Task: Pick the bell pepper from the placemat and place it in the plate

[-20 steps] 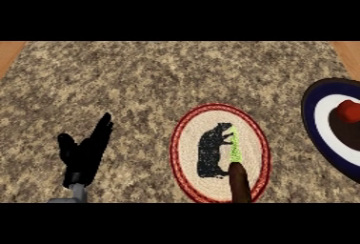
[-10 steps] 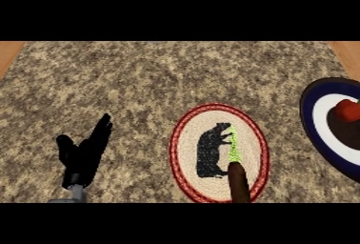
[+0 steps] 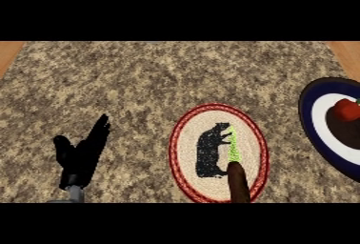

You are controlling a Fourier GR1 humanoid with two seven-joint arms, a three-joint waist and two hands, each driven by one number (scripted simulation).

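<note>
In the head view no writing or brand can be read; the oval placemat (image 3: 218, 153) has a red rim and carries only a black animal figure. Lying on the placemat's right part there is a thin green strip with a dark brown piece below it, while the bell pepper (image 3: 346, 110), red and rounded, is already in the plate (image 3: 315, 125), a dark blue one with a white ring, well to the right of the placemat. Left of the placemat the left hand (image 3: 83, 157) rests over the speckled counter (image 3: 141, 76) with straight, spread fingers and holds nothing, and the right hand does not show.
</note>
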